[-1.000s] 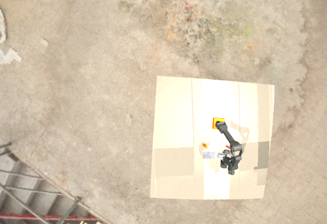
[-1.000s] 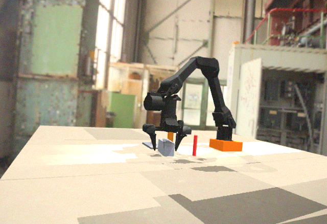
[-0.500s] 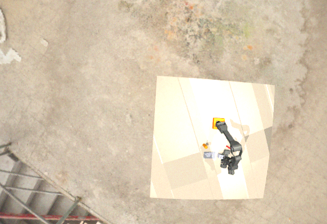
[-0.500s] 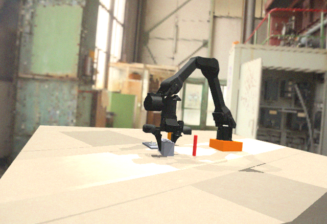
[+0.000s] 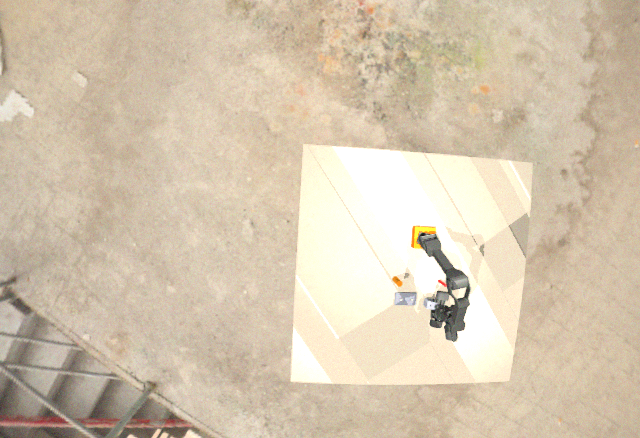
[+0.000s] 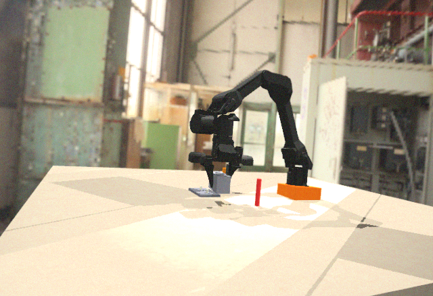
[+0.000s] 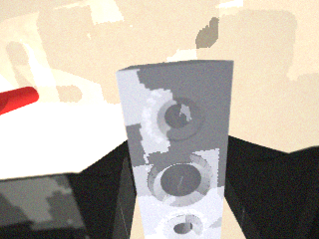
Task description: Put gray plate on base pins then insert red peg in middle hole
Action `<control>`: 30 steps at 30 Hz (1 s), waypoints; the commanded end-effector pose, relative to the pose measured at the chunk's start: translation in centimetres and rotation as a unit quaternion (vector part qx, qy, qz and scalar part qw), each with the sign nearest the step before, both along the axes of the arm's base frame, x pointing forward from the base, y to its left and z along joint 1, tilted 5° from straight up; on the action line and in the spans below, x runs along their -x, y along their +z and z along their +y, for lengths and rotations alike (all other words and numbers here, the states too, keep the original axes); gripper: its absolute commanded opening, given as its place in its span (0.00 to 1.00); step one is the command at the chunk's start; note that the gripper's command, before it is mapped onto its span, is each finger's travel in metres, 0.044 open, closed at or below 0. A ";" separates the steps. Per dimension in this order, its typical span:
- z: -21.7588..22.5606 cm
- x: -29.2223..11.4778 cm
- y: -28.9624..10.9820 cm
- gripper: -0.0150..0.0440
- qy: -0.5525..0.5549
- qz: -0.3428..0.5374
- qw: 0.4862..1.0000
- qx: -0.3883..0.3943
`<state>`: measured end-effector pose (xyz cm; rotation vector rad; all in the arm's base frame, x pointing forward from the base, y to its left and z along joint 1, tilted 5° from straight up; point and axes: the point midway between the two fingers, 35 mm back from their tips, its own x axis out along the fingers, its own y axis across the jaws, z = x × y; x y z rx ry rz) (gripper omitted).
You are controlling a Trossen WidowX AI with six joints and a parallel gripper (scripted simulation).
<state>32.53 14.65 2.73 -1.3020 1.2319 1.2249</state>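
The gray plate (image 5: 429, 303) (image 6: 222, 186) (image 7: 211, 90) is a thick block with three round holes in a row, the middle one largest. My gripper (image 6: 220, 180) (image 7: 169, 137) is shut on its two long sides. The plate is upright with its holes facing up and seems a little above the table. The flat gray base (image 5: 405, 303) (image 6: 195, 191) with two pins lies beside it, with nothing on the pins; it is out of the wrist view. The red peg (image 5: 442, 282) (image 6: 258, 192) (image 7: 19, 100) stands upright on the table, away from the fingers.
An orange cylinder (image 5: 397, 281) stands near the base; only a bit of it shows behind the plate in the exterior view. The arm's orange mount (image 5: 415, 237) (image 6: 299, 192) is beyond the peg. Patches of shadow and bright light cross the table (image 5: 336, 268) (image 6: 157, 244).
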 end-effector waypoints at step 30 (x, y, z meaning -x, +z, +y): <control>-0.2 0.8 9.9 0.25 0.001 0.001 1.000 -0.001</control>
